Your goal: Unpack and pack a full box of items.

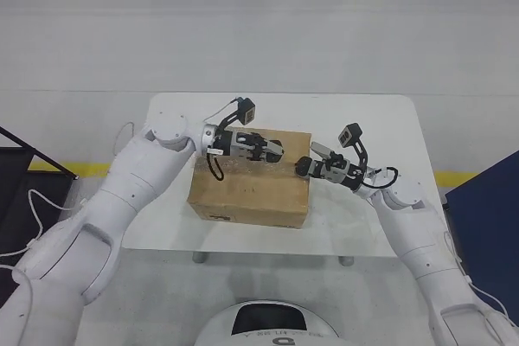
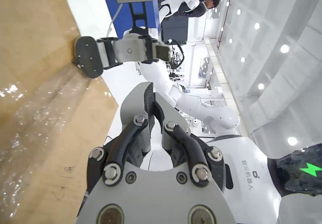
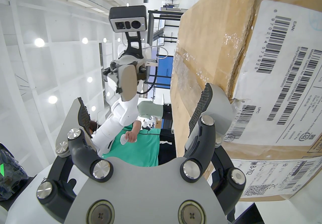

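Box: cardboard box, flaps shut and taped, near the middle of the white table.
Axis: I read its long side running across the table, with the tape seam along it and the labelled end towards the right arm.
Left gripper: over the box top near the far edge, fingers pressed together, empty.
Right gripper: at the labelled end, jaws spread, one finger touching the upper edge.
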You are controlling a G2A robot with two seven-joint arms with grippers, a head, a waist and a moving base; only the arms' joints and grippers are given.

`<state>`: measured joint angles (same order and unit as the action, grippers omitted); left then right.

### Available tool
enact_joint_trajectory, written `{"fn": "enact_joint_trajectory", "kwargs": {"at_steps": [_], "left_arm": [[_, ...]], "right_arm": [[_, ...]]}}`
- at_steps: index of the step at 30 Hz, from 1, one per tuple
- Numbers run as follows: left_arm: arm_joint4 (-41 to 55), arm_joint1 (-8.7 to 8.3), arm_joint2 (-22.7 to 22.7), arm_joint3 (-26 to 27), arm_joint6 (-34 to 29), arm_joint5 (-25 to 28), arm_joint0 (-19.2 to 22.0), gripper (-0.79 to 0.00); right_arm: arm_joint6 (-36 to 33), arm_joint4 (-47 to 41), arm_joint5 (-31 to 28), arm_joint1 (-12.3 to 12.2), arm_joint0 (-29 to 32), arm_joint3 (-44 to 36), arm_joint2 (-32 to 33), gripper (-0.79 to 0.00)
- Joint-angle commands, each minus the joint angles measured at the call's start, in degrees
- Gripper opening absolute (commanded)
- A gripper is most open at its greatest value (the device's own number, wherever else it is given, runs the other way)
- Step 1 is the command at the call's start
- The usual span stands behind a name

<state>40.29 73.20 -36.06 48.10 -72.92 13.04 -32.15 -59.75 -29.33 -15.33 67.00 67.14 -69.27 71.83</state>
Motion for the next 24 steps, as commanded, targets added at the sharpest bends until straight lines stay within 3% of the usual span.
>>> {"fn": "enact_joint_trajectory", "kwargs": {"at_steps": [1,5,9,15,19,24], "left_arm": [[-1.3,0.59,0.6,-1.2,-0.4,-4.3,2.2,-0.785],[-4.8,2.76,3.4,-3.4,3.9,-4.6,3.1,-0.785],[-12.4,4.92,7.4,-2.9,8.7,-8.4,4.9,-0.785],[-17.4,6.88,9.5,-1.1,12.8,-9.8,5.5,-0.785],[-16.5,6.51,7.3,1.8,12.3,-8.2,5.3,-0.785],[-17.6,4.26,3.3,5.4,10.7,-10.2,4.3,-0.785]], "right_arm": [[0.0,0.0,0.0,0.0,0.0,0.0,0.0,0.000],[0.0,0.0,0.0,0.0,0.0,0.0,0.0,0.000],[0.0,0.0,0.0,0.0,0.0,0.0,0.0,0.000],[0.0,0.0,0.0,0.0,0.0,0.0,0.0,0.000],[0.0,0.0,0.0,0.0,0.0,0.0,0.0,0.000],[0.0,0.0,0.0,0.0,0.0,0.0,0.0,0.000]]}}
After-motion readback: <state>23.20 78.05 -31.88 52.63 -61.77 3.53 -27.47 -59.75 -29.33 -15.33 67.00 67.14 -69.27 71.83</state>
